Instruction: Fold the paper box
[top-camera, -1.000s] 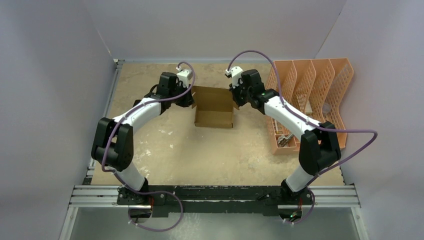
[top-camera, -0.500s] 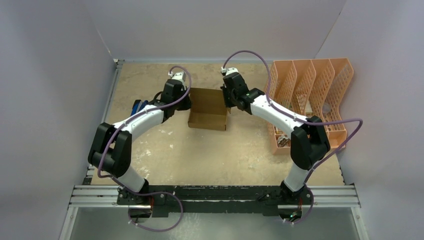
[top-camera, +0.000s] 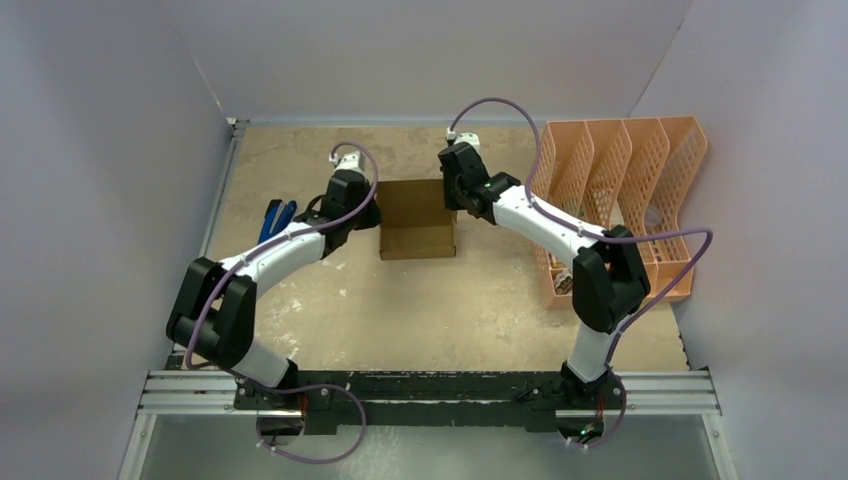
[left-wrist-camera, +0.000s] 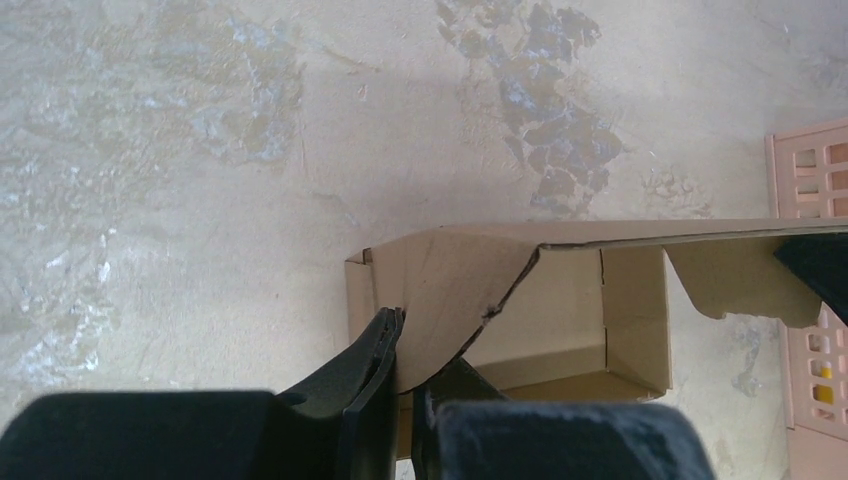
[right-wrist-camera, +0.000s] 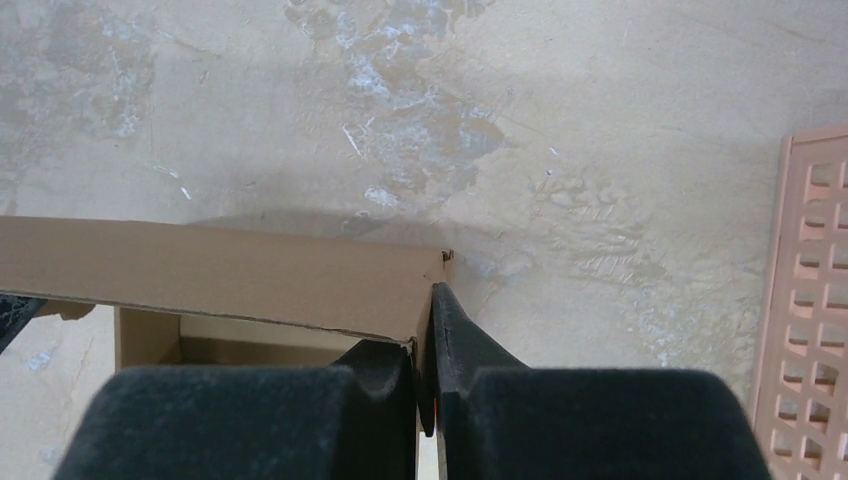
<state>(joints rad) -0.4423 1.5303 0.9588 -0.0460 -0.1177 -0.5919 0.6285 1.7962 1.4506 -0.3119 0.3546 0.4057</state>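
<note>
Item: paper box, brown cardboard, part-folded, lying on the surface toward 12 o'clock of centre. We record the left hand pinched narrow on its 9 o'clock flap and the right hand pinched on its 3 o'clock wall. Orange file rack at 3 o'clock; blue-handled tool at 9 o'clock.

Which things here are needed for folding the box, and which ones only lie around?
Belong to the job:
- paper box
- left gripper, pinching a box flap
- right gripper, pinching the box's cardboard edge

Just lying about:
- orange organizer, at the right side of the table
- blue-handled tool, left of the box
</note>
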